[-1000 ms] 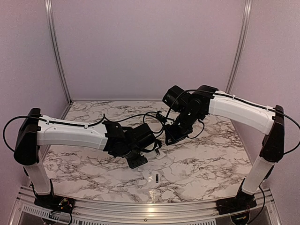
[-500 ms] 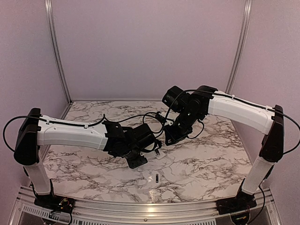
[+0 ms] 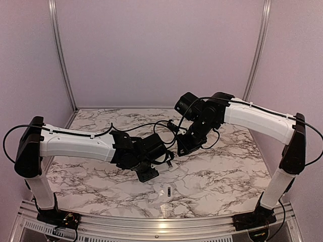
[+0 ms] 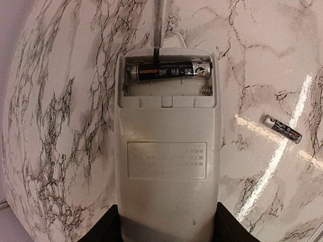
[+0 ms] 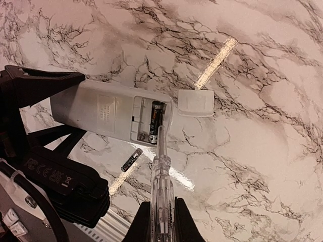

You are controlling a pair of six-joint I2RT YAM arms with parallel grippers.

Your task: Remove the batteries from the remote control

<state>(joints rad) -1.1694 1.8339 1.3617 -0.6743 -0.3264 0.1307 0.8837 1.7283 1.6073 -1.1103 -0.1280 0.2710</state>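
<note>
My left gripper (image 4: 166, 229) is shut on the white remote control (image 4: 166, 146), its open battery bay facing up. One dark battery (image 4: 169, 71) still lies in the far slot of the bay; the near slot is empty. The other battery (image 4: 282, 128) lies loose on the marble, also seen in the right wrist view (image 5: 131, 160) and the top view (image 3: 166, 191). My right gripper (image 5: 160, 222) is shut on a clear-handled screwdriver (image 5: 161, 181); its tip (image 5: 160, 130) sits at the bay's edge by the seated battery (image 5: 155, 121). The remote also shows in the right wrist view (image 5: 101, 111).
The small white battery cover (image 5: 196, 102) lies on the marble just beyond the remote's open end. The metal rail of the table's front edge (image 3: 161, 224) runs along the bottom. Purple walls close in the back and sides.
</note>
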